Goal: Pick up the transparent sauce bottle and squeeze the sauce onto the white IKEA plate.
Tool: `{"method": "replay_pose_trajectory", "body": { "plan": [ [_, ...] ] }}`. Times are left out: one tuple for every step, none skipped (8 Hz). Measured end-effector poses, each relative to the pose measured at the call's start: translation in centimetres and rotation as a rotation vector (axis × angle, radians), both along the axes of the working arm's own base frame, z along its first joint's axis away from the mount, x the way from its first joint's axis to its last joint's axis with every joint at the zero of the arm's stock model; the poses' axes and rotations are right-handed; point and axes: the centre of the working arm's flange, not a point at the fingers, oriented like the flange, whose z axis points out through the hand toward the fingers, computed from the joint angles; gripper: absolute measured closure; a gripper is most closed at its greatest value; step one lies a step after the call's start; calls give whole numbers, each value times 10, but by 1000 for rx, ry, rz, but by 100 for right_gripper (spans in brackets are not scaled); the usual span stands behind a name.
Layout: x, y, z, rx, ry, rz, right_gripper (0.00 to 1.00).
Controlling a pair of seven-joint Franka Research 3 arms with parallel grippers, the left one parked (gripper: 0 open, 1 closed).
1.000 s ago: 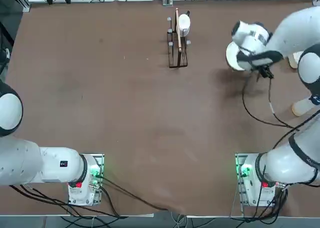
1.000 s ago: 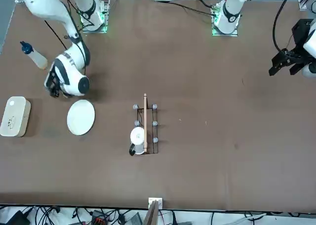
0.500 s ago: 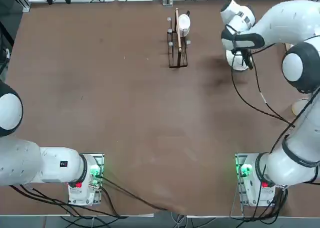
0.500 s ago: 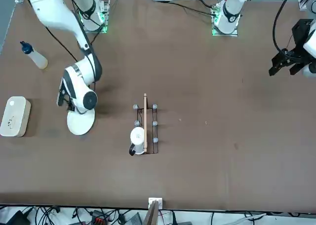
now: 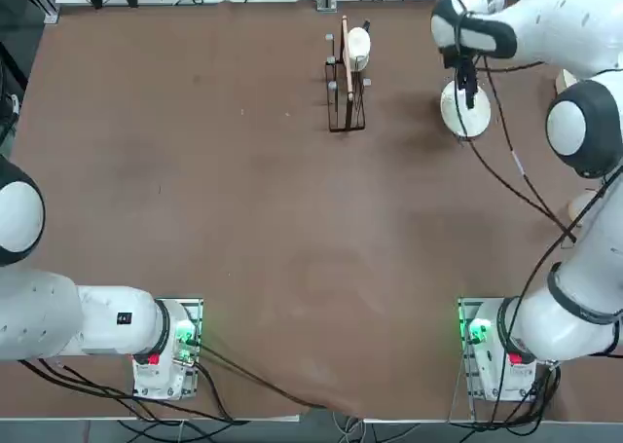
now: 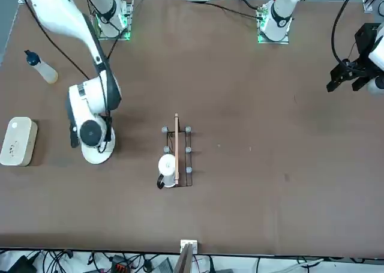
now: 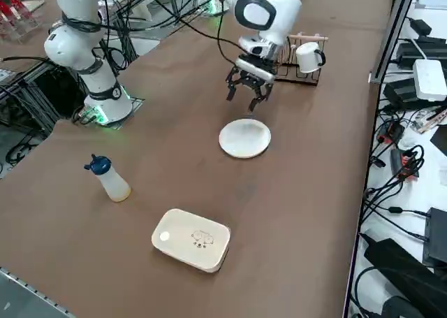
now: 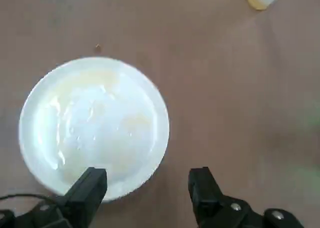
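Recording positions around the white plate [image 7: 244, 138], which lies flat on the table [image 7: 293, 213]. Right gripper [image 7: 246, 93] hangs above the table close by the plate; its fingers are spread wide, with nothing between them.

Sauce bottle [image 7: 113, 181]: on the base side of the plate and off to its right, apart from it. Standing upright, dark blue cap [image 7: 99, 164] uppermost, so presumably the contents stay settled. Yellowish sauce shows low in the translucent body; how much remains, cannot tell.

Plate contents: pale yellow patches among glints. Possibly a thin film of sauce, possibly reflection; undecided.

White box [image 7: 192, 240]: right of the plate, top face up; contents not visible. Wire rack [image 7: 297, 79]: left of the plate, carrying a white mug [image 7: 307, 57], apparently to keep it off the table.

Judgement: bottle ungripped; if sauce is still wanted, the wrist must go across to it, and a hard squeeze could spurt.
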Motion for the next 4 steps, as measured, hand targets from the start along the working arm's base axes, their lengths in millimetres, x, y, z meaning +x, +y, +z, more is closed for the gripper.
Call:
{"method": "replay_pose_trajectory", "body": {
  "plan": [
    [2, 3, 3, 70, 37, 98, 0],
    [5, 7, 5, 138, 67, 194, 0],
    [10, 11, 12, 211, 87, 292, 0],
    [15, 11, 24, 290, 103, 382, 0]
  ]
}}
